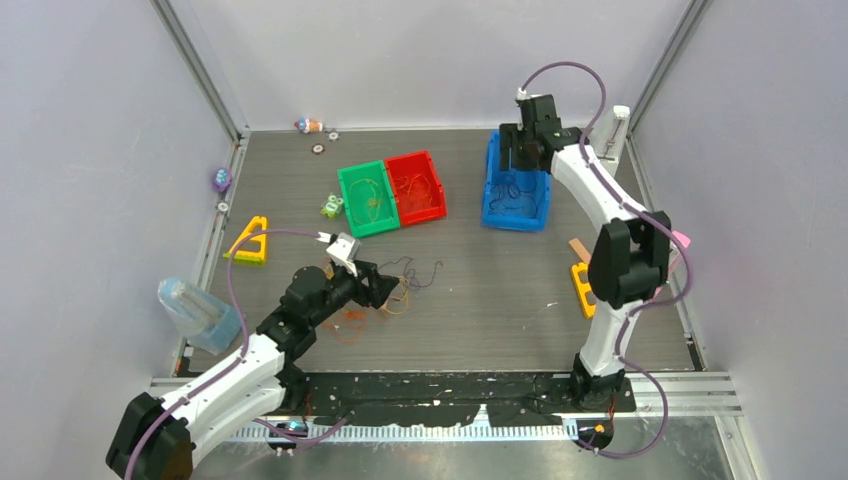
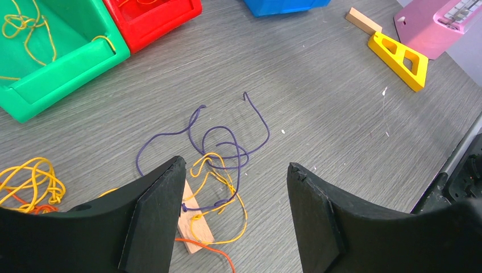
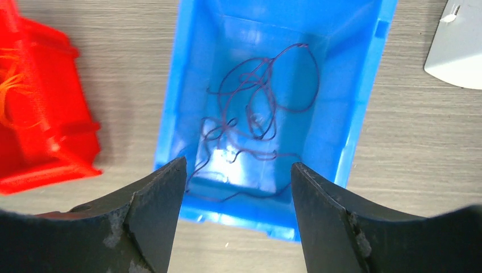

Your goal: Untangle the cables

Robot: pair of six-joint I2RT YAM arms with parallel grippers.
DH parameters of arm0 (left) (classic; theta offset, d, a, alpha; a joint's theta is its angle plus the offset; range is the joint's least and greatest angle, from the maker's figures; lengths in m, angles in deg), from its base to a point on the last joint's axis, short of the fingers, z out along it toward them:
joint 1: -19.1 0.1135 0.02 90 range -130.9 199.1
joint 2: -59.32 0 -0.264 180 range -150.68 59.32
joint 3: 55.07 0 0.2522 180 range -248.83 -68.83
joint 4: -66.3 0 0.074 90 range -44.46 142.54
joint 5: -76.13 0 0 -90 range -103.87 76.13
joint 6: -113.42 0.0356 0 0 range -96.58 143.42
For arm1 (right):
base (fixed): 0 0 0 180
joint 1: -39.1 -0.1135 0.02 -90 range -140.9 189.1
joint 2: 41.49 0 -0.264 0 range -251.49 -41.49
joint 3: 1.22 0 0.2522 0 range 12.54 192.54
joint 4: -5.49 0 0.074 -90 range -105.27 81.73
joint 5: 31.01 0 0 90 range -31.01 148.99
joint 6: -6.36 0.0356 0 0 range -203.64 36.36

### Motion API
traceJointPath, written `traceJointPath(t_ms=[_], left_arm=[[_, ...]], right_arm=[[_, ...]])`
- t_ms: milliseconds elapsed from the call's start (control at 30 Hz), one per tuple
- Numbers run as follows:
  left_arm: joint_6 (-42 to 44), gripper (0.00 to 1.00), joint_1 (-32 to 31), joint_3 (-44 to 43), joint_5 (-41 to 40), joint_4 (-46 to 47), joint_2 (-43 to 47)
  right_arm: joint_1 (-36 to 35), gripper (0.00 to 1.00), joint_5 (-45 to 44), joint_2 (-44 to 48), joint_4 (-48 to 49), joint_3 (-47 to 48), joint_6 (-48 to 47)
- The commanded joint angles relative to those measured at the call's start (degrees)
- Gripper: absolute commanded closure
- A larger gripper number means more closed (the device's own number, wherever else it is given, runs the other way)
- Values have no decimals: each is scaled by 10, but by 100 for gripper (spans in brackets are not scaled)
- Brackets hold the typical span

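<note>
A tangle of cables lies on the grey table by my left gripper (image 1: 383, 290): a dark purple cable (image 2: 227, 149), a yellow cable (image 2: 223, 181) looped through it, and an orange-red cable (image 2: 211, 251). They drape over a small tan block (image 2: 192, 223). My left gripper (image 2: 236, 170) is open, just above them and holding nothing. Another yellow and orange bundle (image 2: 28, 183) lies to the left. My right gripper (image 3: 239, 170) is open above the blue bin (image 3: 187, 91), which holds purple cables (image 3: 256, 108).
A green bin (image 1: 352, 205) holds yellow cable and a red bin (image 1: 434, 178) holds orange cable. Yellow triangular pieces (image 1: 250, 243) (image 1: 582, 288), a clear bottle (image 1: 195, 310), a pink object (image 2: 432, 28) and small toys (image 1: 330, 206) lie around the table's edges.
</note>
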Motion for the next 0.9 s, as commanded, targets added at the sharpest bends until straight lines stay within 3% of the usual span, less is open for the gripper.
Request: traceJointPath(t_ms=[0, 200, 400, 500, 633, 700, 767, 867], left_arm=[[5, 34, -2, -5, 3, 35, 8], [4, 34, -2, -3, 3, 33, 11], [3, 34, -2, -2, 1, 31, 13], [-1, 33, -1, -4, 4, 32, 9], [-14, 5, -1, -4, -11, 16, 18], [-25, 1, -2, -2, -23, -1, 35], [-46, 0, -1, -15, -58, -56, 62], [-81, 0, -1, -61, -161, -240, 117]], right_arm=[[-43, 27, -4, 103, 50, -68, 24], [-122, 26, -13, 198, 124, -211, 40], [-190, 22, 4, 304, 260, -376, 65], [-211, 0, 22, 351, 332, -444, 96], [-243, 5, 23, 385, 387, -522, 114], [-253, 5, 28, 396, 404, -549, 120], [-260, 5, 37, 407, 422, -582, 128], [-269, 5, 64, 423, 466, -617, 134]])
